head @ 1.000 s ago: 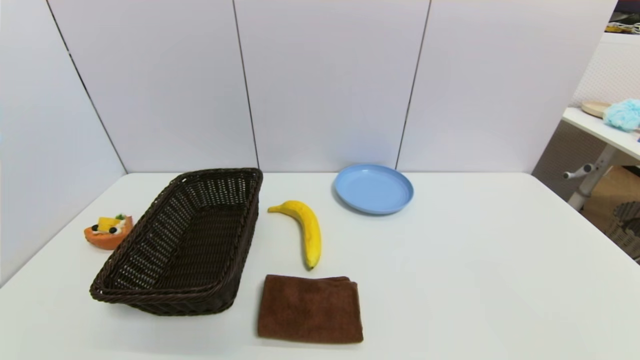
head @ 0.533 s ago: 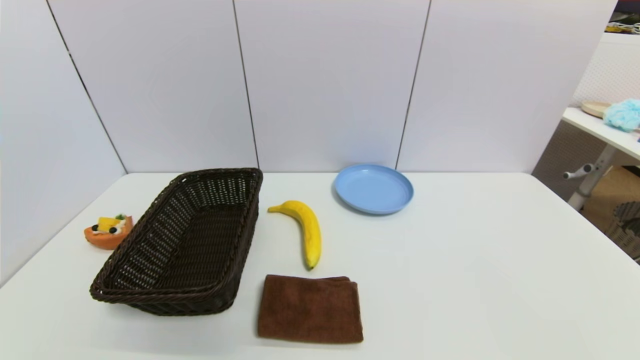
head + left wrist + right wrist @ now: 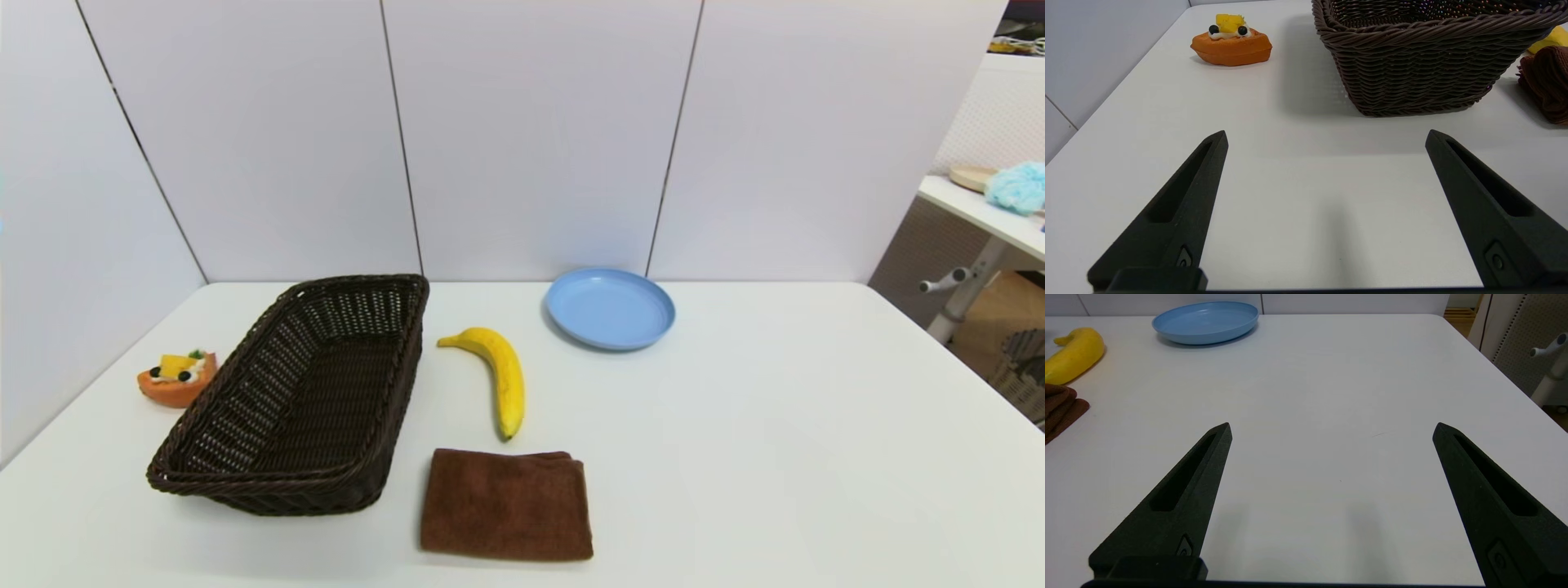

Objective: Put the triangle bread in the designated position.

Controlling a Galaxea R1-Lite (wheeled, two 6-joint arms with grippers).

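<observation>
White table point(image 3: 775, 457), pale panel walls behind. Far left, near table edge: bread point(image 3: 177, 378), orange wedge with cream, yellow chunk, dark berries, sitting flat on the tabletop, just beside the basket's left rim, not touching as far as visible. Basket point(image 3: 302, 400) dark brown wicker, long, angled. Right of it, banana point(image 3: 496, 377) lying lengthwise, tip pointing at the brown cloth point(image 3: 506, 505) folded near the front edge. Blue plate point(image 3: 610, 308) at the back, right of centre. Rest of right half bare. Neither arm in head view. Left gripper point(image 3: 1326, 136) low over bare table at front left, fingers spread wide, nothing held, bread well ahead. Right gripper point(image 3: 1332, 428) low over bare right side, fingers likewise wide apart, nothing held.
</observation>
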